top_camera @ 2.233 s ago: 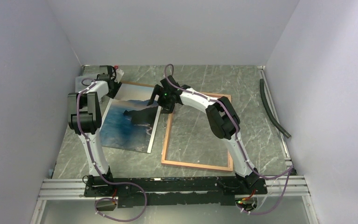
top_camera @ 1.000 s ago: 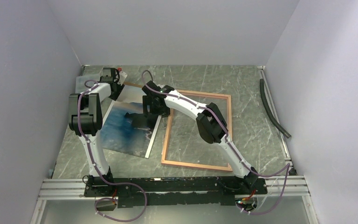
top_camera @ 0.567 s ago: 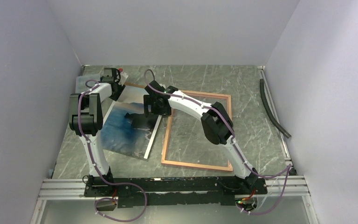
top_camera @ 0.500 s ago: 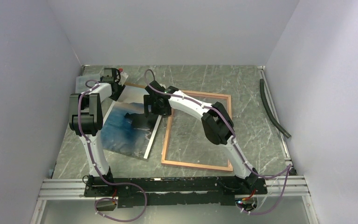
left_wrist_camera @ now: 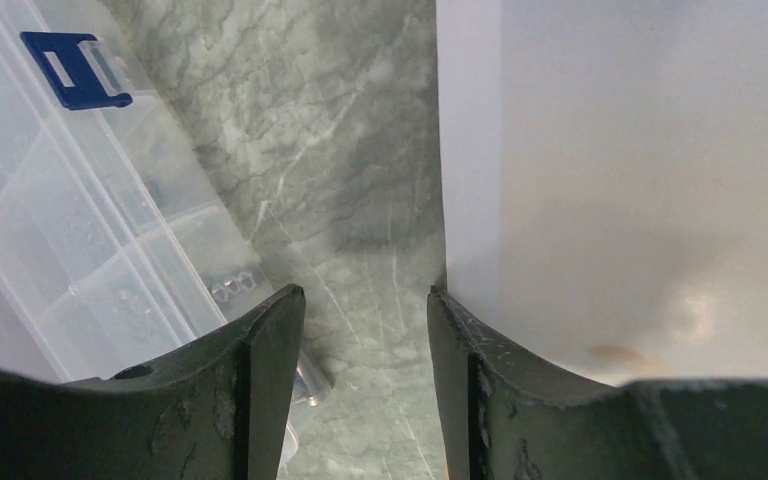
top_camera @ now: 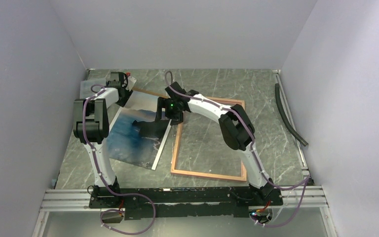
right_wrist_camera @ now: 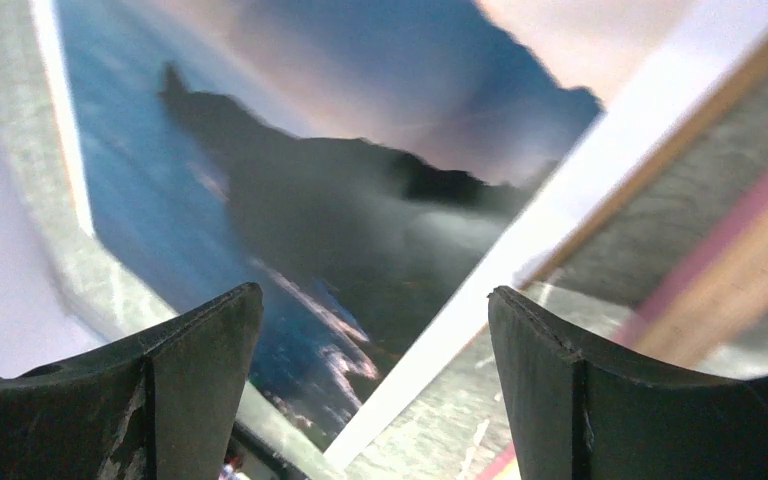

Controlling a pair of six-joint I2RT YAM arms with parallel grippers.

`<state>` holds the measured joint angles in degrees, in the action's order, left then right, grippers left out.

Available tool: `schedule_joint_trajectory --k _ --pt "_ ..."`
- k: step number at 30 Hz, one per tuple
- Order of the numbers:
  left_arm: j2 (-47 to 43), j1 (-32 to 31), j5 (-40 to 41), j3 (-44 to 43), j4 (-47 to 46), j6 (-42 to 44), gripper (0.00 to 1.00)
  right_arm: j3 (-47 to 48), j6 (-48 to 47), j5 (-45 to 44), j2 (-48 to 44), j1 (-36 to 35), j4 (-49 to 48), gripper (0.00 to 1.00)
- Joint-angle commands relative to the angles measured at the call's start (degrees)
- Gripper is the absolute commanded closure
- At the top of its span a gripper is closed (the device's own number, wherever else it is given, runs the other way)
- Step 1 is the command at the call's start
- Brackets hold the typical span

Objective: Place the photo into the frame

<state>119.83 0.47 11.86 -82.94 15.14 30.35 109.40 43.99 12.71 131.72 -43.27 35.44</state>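
The job is not done yet. The photo [top_camera: 133,136] lies flat on the counter [top_camera: 266,128], just left of the frame [top_camera: 207,173], not inside it. The frame lies flat too, with nothing in it.

The right gripper [right_wrist_camera: 370,310] hangs over the side of the photo next to the frame. It is wide open and holds nothing. The left gripper [left_wrist_camera: 363,300] is open too, low by the photo's far corner. It may touch that edge, but the view is too close to tell.

The photo needs lifting by an edge and moving right. There is lots of room over the frame. The left is tight, with a clear box [left_wrist_camera: 80,230] and the wall [top_camera: 29,98] close by.
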Motion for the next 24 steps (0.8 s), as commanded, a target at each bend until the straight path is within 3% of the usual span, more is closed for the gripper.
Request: schedule_joint_trajectory --k 1,3,5,10,14,18,22,24 --pt "2.05 -2.41 -6.24 2.17 9.6 -2.01 0.45 -8.68 2.68 17.44 -8.06 0.76 -26.53 0.13" --pt "1.99 -2.45 -6.44 2.07 9.81 -2.0 0.46 -9.89 3.89 26.44 -7.83 1.9 -32.29 0.13" --pt "2.03 -2.44 -6.53 1.9 9.95 -2.08 0.46 -7.23 2.45 28.97 -6.49 2.98 -27.74 0.12" --pt "1.54 -1.55 -8.14 -0.6 13.34 -3.38 0.45 -4.18 -4.97 12.22 -8.25 4.78 -16.0 0.07" --pt "0.21 0.19 -10.93 -6.84 19.05 -4.4 0.4 3.79 -7.89 -2.78 -4.95 5.21 -8.03 0.06" --pt "-2.29 2.88 -13.16 -11.61 24.32 -4.52 0.34 11.58 -8.36 -7.47 1.56 5.16 -2.95 0.06" --pt "-5.68 4.52 -14.73 -10.85 27.32 -3.54 0.29 16.64 -8.89 -10.34 6.03 5.4 0.61 0.07" --pt "-7.74 4.94 -15.6 -8.2 28.07 -2.35 0.17 16.48 -9.53 -11.38 6.95 5.82 -0.01 0.07"
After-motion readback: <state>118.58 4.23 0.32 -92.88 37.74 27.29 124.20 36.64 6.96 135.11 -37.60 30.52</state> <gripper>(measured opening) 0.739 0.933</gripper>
